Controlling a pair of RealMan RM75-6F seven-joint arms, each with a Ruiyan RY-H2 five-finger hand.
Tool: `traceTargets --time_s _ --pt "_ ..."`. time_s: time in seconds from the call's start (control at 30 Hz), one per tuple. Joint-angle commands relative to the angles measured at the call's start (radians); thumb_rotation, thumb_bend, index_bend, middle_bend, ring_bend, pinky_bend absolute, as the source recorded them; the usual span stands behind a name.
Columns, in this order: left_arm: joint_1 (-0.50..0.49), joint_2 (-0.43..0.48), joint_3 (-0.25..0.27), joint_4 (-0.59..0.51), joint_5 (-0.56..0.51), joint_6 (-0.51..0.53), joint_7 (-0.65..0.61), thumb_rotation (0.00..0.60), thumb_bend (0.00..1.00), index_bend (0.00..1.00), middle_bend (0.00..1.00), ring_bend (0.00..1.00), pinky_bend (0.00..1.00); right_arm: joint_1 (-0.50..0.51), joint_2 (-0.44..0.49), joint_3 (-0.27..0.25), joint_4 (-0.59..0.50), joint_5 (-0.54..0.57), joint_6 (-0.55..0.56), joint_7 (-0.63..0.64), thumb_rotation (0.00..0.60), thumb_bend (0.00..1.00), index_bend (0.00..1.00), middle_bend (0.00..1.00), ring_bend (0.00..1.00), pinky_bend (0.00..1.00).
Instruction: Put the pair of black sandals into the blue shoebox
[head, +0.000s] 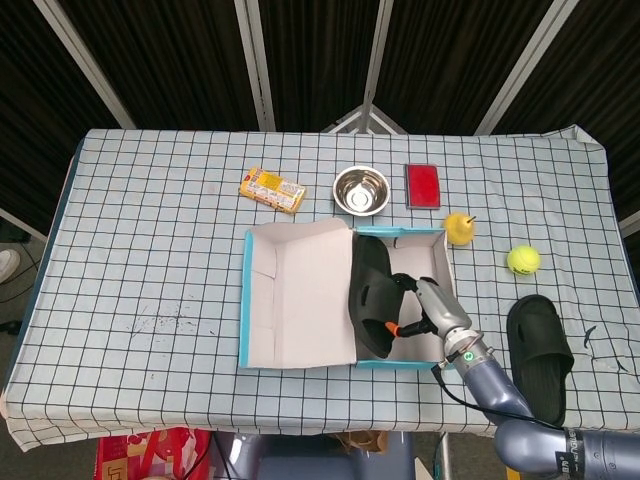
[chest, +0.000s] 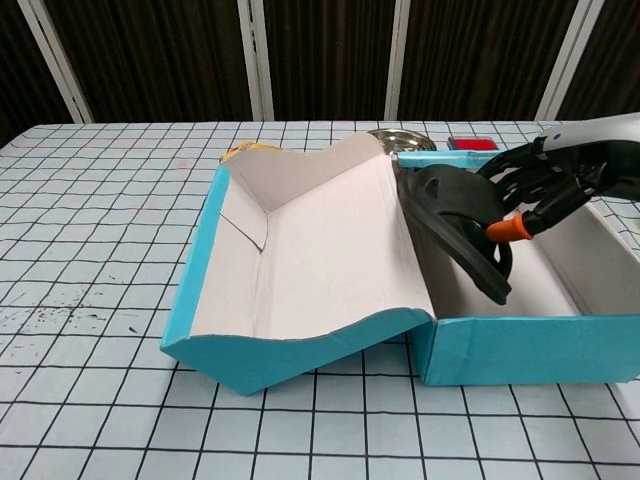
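Right robot hand (chest: 545, 185) grips a tilted black sandal (chest: 455, 220) inside the blue shoebox (chest: 520, 350).

Quick count: two black sandals (head: 372, 297) (head: 539, 352), one blue shoebox (head: 300, 296), one steel bowl (head: 361, 190), one tennis ball (head: 523, 260), one yellow fruit (head: 458, 228), one red case (head: 422, 186), one snack pack (head: 273, 188).

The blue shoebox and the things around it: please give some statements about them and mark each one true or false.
1. The right hand holds a black sandal over the open blue shoebox. True.
2. The second black sandal already lies inside the box. False: it lies on the checked tablecloth, to the right of the box.
3. The round steel bowl stands beyond the box. True.
4. The yellow-green tennis ball sits inside the bowl. False: it rests on the cloth, at the right.
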Motion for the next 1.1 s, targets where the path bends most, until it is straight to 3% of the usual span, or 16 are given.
traceTargets --time_s 0.03,1.1 --pt "0.0 0.0 0.0 -0.001 0.002 0.001 0.0 0.6 0.5 0.16 0.03 0.0 0.12 -0.005 -0.008 -0.011 0.012 -0.01 0.0 -0.005 0.6 0.48 0.7 0.54 0.27 0.0" --pt "0.002 0.001 0.0 -0.003 0.004 0.006 0.002 0.6 0.5 0.16 0.03 0.0 0.12 -0.037 -0.095 -0.05 0.117 -0.051 -0.015 0.005 0.6 0.49 0.71 0.55 0.27 0.0"
